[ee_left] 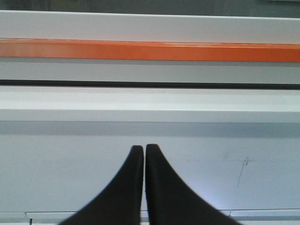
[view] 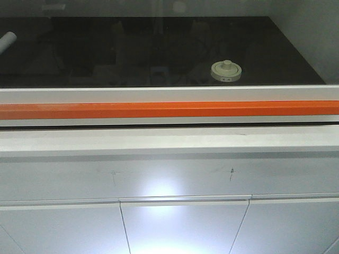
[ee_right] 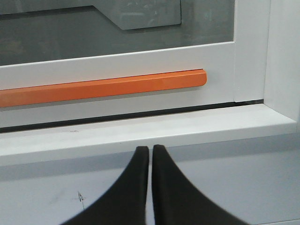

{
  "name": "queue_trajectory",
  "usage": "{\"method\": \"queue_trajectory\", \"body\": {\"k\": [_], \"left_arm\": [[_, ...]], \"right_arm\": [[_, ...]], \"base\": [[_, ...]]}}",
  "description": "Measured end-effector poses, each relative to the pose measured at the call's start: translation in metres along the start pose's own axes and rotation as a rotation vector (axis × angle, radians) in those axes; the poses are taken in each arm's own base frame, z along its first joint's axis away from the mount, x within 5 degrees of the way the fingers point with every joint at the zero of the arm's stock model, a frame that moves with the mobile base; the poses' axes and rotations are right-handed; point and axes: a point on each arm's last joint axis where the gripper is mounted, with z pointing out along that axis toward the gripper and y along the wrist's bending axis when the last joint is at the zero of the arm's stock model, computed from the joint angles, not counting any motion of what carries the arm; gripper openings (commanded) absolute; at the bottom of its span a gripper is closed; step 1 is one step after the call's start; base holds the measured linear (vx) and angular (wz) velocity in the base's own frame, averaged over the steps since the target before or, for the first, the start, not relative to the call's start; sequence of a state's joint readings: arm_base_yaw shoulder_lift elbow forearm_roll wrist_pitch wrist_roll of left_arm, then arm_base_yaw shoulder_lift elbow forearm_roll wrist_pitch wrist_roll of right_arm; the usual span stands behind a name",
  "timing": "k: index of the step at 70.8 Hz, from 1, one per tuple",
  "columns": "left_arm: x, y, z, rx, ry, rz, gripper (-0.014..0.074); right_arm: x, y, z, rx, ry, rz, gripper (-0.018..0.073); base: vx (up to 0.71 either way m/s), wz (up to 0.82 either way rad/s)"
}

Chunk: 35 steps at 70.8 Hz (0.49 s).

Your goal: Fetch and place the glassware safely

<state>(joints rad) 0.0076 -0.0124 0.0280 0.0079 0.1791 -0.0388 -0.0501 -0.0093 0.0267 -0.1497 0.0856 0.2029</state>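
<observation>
Left hand (ee_left: 144,149), right hand (ee_right: 151,150) closed; jar (view: 226,71) well apart, behind orange bar (view: 169,110).

Soft white glare pooling on the cabinet front (view: 161,193), dim reflections swimming in the dark glass pane (view: 106,53), flat even light falling elsewhere, thin shadow lying under the ledge (view: 159,138), left tool (ee_left: 144,147) and right tool (ee_right: 151,148) blurring up close.

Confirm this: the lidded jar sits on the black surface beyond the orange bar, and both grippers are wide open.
No. The left gripper and right gripper are shut, not open, as the wrist views show. The jar does sit on the black surface beyond the orange bar.
</observation>
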Motion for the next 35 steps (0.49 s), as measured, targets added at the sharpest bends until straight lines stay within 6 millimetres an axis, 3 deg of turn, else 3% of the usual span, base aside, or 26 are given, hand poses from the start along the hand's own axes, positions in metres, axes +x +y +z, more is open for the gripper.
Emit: {"method": "queue_trajectory", "body": {"k": [21,35], "left_arm": [[-0.0003,0.0,0.0,0.0,-0.003,0.0,-0.0007],[-0.0093,-0.0004,-0.0005,0.004,-0.102,0.0,-0.0007]], "right_arm": [[0.0,0.0,0.0,0.0,0.0,0.0,-0.0003],[-0.0023,0.0005,0.0,-0.005,-0.025,0.0,-0.0003]], "base": [[0.0,0.0],[0.0,0.0]]}}
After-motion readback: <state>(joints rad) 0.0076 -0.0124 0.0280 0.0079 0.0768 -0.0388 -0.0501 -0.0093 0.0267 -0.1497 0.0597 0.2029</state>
